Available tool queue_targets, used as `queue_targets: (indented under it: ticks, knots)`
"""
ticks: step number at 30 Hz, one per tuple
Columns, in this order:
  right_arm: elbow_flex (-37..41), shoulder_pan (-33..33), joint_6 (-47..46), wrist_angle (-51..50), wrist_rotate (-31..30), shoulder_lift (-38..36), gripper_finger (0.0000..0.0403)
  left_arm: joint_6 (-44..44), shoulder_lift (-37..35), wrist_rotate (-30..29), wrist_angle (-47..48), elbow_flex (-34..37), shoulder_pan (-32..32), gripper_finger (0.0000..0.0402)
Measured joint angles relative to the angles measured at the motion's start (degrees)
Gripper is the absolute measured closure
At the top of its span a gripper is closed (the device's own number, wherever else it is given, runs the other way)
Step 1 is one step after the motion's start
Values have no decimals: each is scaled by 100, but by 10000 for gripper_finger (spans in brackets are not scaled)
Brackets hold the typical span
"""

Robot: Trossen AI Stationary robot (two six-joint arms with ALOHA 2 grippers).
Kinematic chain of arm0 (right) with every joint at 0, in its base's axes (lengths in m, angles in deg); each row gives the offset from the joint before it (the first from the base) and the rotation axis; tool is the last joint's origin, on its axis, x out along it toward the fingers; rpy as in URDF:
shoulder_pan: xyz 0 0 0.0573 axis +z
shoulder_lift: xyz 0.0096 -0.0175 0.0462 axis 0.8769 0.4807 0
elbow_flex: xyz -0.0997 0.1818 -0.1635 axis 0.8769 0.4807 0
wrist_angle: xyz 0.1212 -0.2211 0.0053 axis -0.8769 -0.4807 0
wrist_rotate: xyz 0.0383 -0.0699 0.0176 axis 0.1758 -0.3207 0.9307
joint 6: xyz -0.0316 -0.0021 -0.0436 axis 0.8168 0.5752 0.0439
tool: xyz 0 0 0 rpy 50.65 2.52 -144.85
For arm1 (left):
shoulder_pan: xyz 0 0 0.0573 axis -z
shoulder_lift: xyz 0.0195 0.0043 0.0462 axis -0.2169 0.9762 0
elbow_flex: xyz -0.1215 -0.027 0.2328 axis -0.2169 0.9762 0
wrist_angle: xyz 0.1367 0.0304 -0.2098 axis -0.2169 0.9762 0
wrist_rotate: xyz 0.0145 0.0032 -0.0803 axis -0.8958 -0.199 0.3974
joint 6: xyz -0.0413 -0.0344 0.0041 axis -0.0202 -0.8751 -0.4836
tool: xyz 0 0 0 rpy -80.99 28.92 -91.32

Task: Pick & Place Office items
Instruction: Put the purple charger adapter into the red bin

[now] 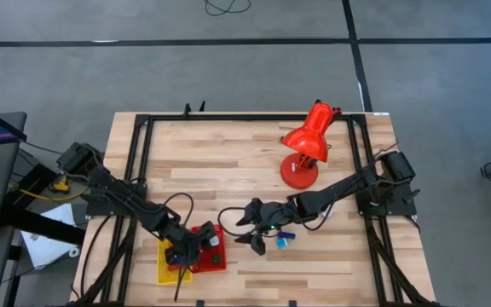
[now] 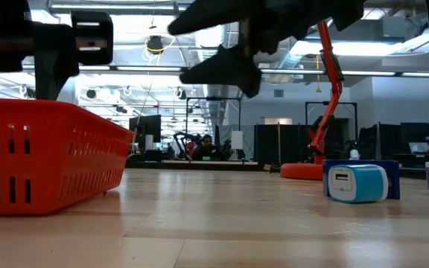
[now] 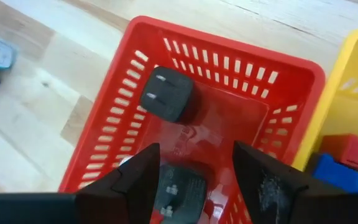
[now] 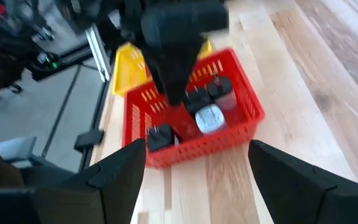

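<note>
Black plug adapters [image 3: 168, 94] in red basket [image 3: 303, 74]; both pincers wide open, empty.

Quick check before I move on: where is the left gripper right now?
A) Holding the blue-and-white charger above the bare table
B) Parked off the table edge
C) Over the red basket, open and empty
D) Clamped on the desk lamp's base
C: the left wrist view shows the left gripper open with nothing between its fingers, directly above the red basket that holds black plug adapters.
</note>
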Motion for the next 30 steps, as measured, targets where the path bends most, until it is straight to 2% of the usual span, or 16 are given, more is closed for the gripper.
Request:
queue_targets:
  ticks: [3, 8, 13, 16, 23, 28, 30]
  knots:
    - [0, 126, -2, -491, -168, -262, 127, -131, -316, -3, 152, 2, -43, 201]
    - [-7, 677, -71, -1500, -1305, -734, 126, -726, -992, 91, 106, 3, -259, 197]
    - [64, 1372, -871, -2648, -2358, -959, 126, -1451, -1410, 90, -94, 13, -494, 199]
    - [397, 1743, -1471, -3012, -2849, -1216, 127, -1591, -1626, 212, -780, 260, -600, 198]
    - [1694, 2231, -2390, -3205, -3358, -2659, 126, -1671, -2191, 282, -1651, 818, -865, 196]
    - [2423, 2421, -3593, -4239, -3539, -3573, 126, -2217, -2451, 279, -2298, 1038, -1041, 196]
    - [2595, 2487, -4257, -4723, -3604, -3801, 126, -2358, -2498, 267, -2269, 1056, -1088, 196]
